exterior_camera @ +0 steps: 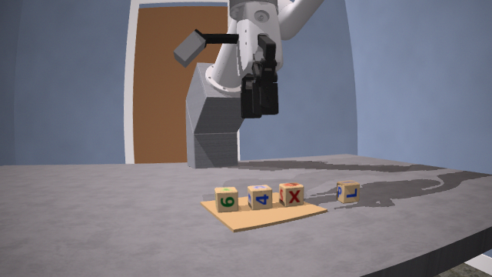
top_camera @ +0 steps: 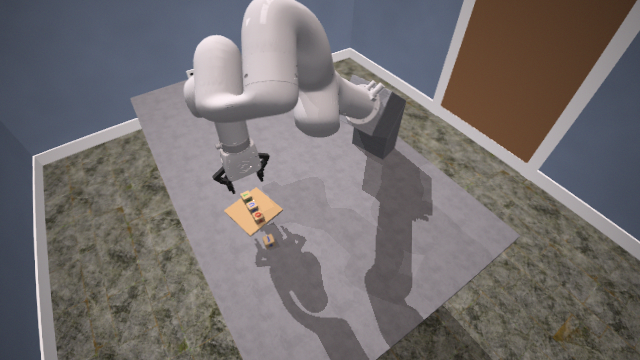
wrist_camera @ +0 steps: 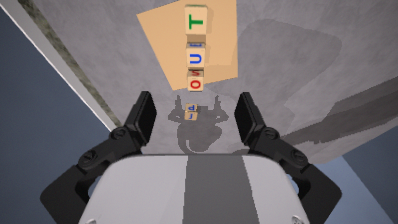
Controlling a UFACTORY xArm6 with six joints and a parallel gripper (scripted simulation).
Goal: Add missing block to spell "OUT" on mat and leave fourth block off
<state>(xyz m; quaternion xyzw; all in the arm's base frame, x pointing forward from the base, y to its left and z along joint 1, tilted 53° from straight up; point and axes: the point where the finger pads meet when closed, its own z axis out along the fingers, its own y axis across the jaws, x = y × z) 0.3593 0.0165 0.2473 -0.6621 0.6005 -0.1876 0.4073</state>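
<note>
My black fingers (top_camera: 247,186) (exterior_camera: 260,97) are wide open, with 0 things in them, up above the flat orange mat (top_camera: 269,218) (exterior_camera: 246,224) (wrist_camera: 160,30). On it sit 3 wooden cubes in 1 row, to spell OUT: the red O cube (top_camera: 258,217) (exterior_camera: 291,195) (wrist_camera: 195,83), the blue U cube (top_camera: 252,205) (exterior_camera: 260,198) (wrist_camera: 195,58) and the green T cube (top_camera: 246,196) (exterior_camera: 227,200) (wrist_camera: 195,21). The wooden cube with blue letters (top_camera: 268,240) (exterior_camera: 348,191) (wrist_camera: 191,112) is on the grey desk (top_camera: 350,240) (exterior_camera: 115,231) (wrist_camera: 280,65), off the mat, because OUT doesn't need it. I think I'm done, so I should leave them alone.

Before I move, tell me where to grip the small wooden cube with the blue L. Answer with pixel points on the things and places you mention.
Take the small wooden cube with the blue L (top_camera: 268,240) (exterior_camera: 348,191) (wrist_camera: 191,112) by two opposite upright sides, probably best from straight above: it sits flat, its sides look flat and parallel, and no other block touches it.
</note>
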